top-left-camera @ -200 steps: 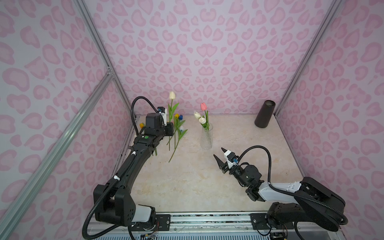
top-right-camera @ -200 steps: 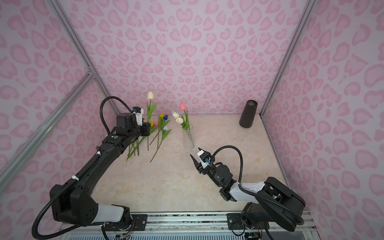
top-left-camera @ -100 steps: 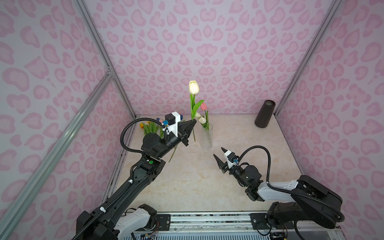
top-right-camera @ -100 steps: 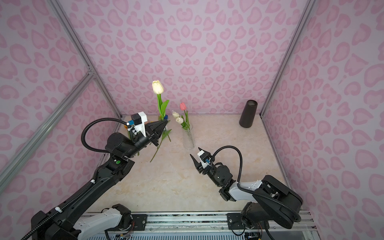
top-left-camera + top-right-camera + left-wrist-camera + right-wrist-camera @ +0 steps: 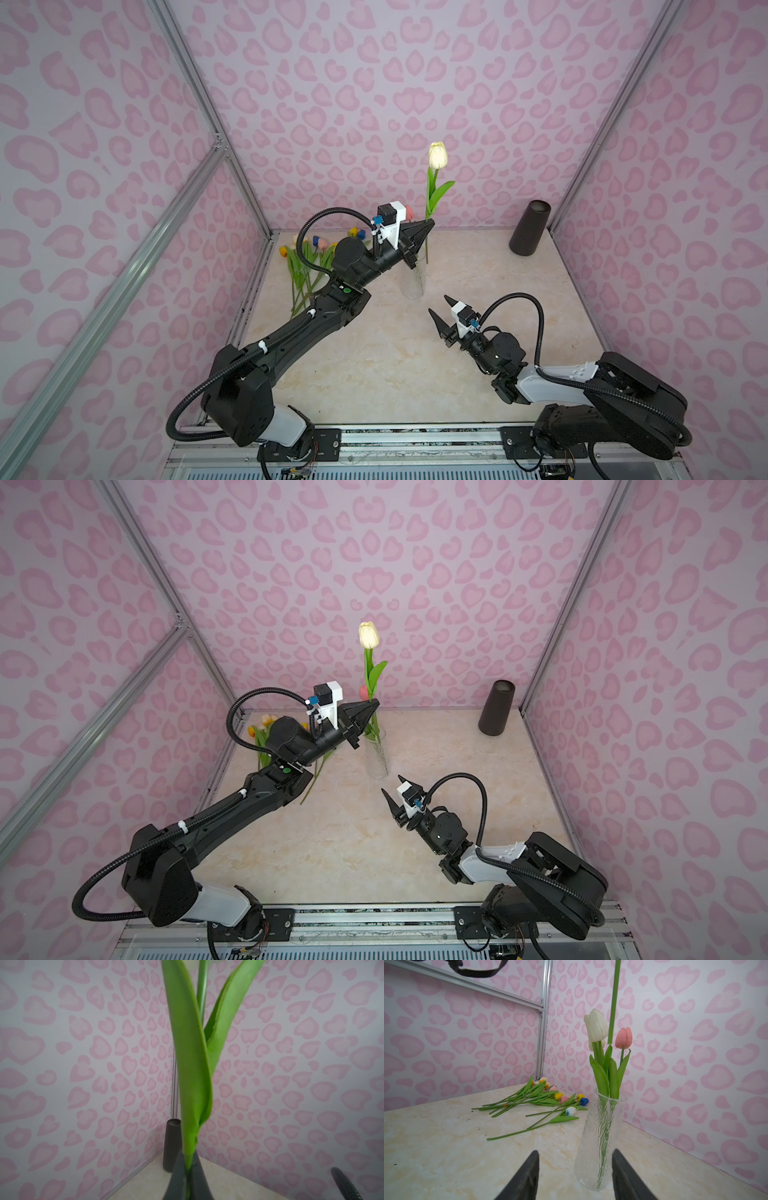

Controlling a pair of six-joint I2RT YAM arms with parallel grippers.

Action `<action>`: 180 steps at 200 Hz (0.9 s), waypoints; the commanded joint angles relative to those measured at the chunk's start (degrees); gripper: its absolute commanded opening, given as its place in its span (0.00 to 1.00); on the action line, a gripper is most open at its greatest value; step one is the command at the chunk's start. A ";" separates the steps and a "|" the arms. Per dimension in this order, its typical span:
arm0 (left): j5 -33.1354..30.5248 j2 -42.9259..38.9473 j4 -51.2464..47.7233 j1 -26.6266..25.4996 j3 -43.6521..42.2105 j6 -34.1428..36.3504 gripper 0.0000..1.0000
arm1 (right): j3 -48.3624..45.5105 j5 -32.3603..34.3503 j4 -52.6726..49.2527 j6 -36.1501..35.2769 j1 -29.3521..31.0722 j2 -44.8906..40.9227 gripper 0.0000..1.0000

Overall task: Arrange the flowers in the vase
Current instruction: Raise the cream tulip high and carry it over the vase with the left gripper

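The left tool (image 5: 429, 225) is clenched on the stem of a cream-white tulip (image 5: 437, 155) that rises upright above it. The left wrist view cuts off its head, and leaves fill the middle. Below this tool the cut stem end hangs just over the glass vase (image 5: 600, 1136), between a white tulip (image 5: 596, 1024) and a pink tulip (image 5: 624, 1038). In the top left view the wrist hides the vase mouth. The right tool (image 5: 439, 310) stands released and empty just short of the vase. Loose tulips (image 5: 542, 1101) lie beyond it, with bare bench (image 5: 446, 1147) between.
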 commanded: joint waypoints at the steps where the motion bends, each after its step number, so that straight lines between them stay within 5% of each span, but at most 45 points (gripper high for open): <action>1: -8.72 2.57 -0.78 -2.04 2.59 3.54 0.03 | -0.37 1.11 2.15 -0.26 0.03 -0.24 0.55; 94: -36.83 14.54 -5.69 -4.57 12.45 9.91 0.03 | -0.81 1.63 3.18 -0.40 0.10 0.15 0.55; 180: -39.82 18.90 -5.50 -4.90 14.31 11.47 0.03 | -0.95 2.09 3.51 -0.96 0.10 0.29 0.56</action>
